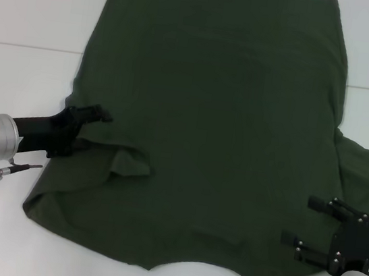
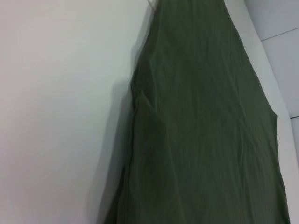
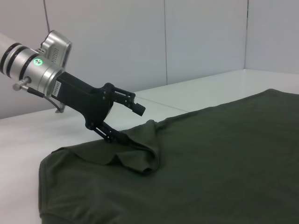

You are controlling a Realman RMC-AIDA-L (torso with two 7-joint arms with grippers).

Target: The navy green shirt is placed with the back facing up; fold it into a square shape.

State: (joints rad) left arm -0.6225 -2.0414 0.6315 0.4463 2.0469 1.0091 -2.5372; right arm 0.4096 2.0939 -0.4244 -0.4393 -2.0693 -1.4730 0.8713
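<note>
The navy green shirt [image 1: 208, 114] lies spread flat on the white table [image 1: 24, 8], with its collar notch at the near edge. Its left sleeve [image 1: 130, 165] is folded inward onto the body, and the right sleeve [image 1: 362, 161] lies bunched at the right edge. My left gripper [image 1: 90, 129] is at the shirt's left edge beside the folded sleeve. In the right wrist view this left gripper [image 3: 127, 123] stands open, its lower finger touching the sleeve fold [image 3: 140, 154] and its upper finger above it. My right gripper [image 1: 304, 222] is open at the shirt's near right edge. The left wrist view shows shirt fabric [image 2: 201, 140] and the white table beside it.
White tabletop surrounds the shirt on the left [image 2: 56, 116] and near sides. A grey panelled wall [image 3: 187, 37] stands behind the table in the right wrist view.
</note>
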